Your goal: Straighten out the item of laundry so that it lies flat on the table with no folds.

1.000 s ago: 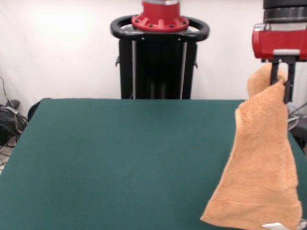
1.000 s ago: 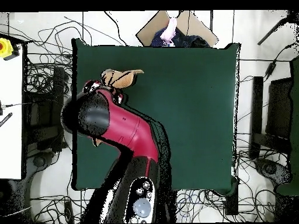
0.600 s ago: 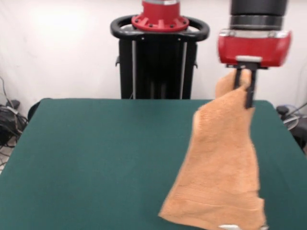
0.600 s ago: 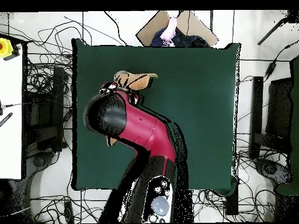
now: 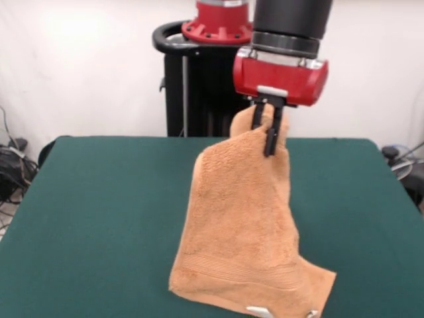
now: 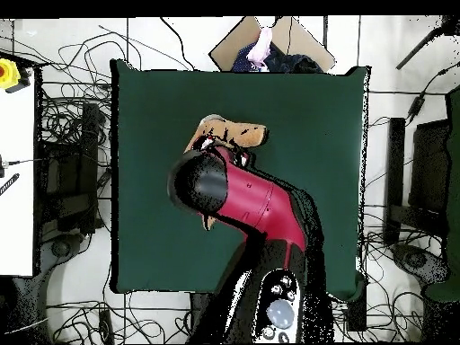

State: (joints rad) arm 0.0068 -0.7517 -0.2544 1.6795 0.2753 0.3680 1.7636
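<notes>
The pincer (image 5: 269,129) is gripping 1 corner of the orange towel (image 5: 245,232), which is hanging above the middle of the green tabletop (image 5: 99,212), its lower edge dragging near the front. If lowered too quickly, the cloth is likely bunching into folds. Cables are lying on the floor around the tabletop; a white wall is standing behind.

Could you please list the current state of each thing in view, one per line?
Towel: hanging from the gripper by one corner, draped, lower edge near the table, not flat.
Gripper: shut on the towel's top corner, raised above the table.
Table: green cloth, towel not spread on it.
</notes>
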